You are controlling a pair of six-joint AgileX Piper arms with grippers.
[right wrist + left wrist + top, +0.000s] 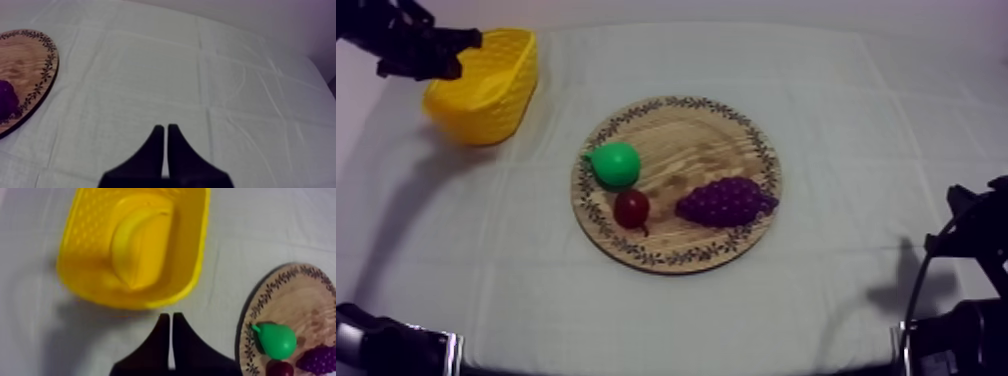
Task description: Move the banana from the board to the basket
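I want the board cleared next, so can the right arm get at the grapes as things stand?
Probably yes. The grapes lie at the right of the wooden board, nearest the right gripper, with bare cloth between. The pear and small red fruit sit beyond. The gripper is shut, so it must open first.

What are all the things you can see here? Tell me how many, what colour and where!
basket: one, yellow, on the cloth at the far left of the table
banana: one, yellow, lying inside the basket
board: one, round, wooden with a patterned rim, mid-table
pear: one, green, on the board's left part
small red fruit: one, dark red, on the board just in front of the pear
grapes: one bunch, purple, on the board's right part
cloth: one, grey-white, covering the table
left end effector: one, black, by the basket, shut on nothing
right end effector: one, black, over bare cloth right of the board, shut on nothing
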